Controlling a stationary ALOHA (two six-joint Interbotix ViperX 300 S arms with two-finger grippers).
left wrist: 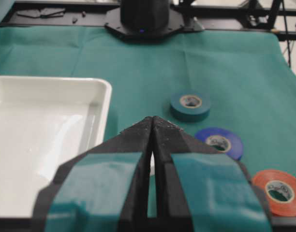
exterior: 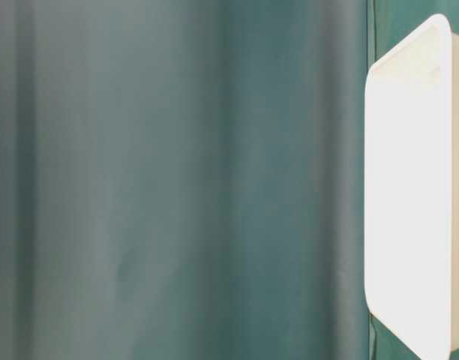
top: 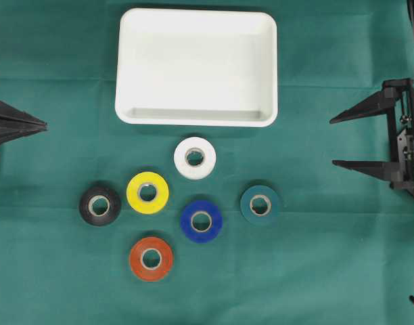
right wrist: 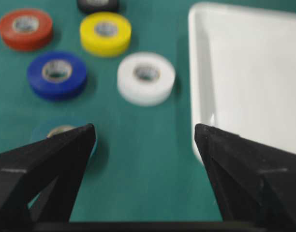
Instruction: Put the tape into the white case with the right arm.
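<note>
The right tool (top: 343,143) stands at the 3 o'clock edge of the overhead view with its 2 fingers spread wide and nothing between them; the tips point toward 9 o'clock, across the tabletop (top: 329,271). The left tool (top: 38,125) sits at the 9 o'clock edge, fingers pressed together and empty, tip aimed at 3 o'clock.

All 6 rolls lie flat, holes up, below the white case (top: 197,66), which is empty and occupies the 12 o'clock region with its long axis running 9 to 3. The teal tape (top: 261,204) is the roll nearest the right tool, lying at roughly 8 o'clock from the fingertips; in the right wrist view it sits partly behind the left-hand finger. The white tape (top: 195,158) lies just beside the case's near rim; blue tape (top: 201,221) lies below it, toward 6 o'clock; yellow tape (top: 147,192), black tape (top: 100,204) and orange tape (top: 151,258) lie farther toward 9 o'clock.

A flat roll has no long axis; judgement: any finger bearing across its diameter serves.
</note>
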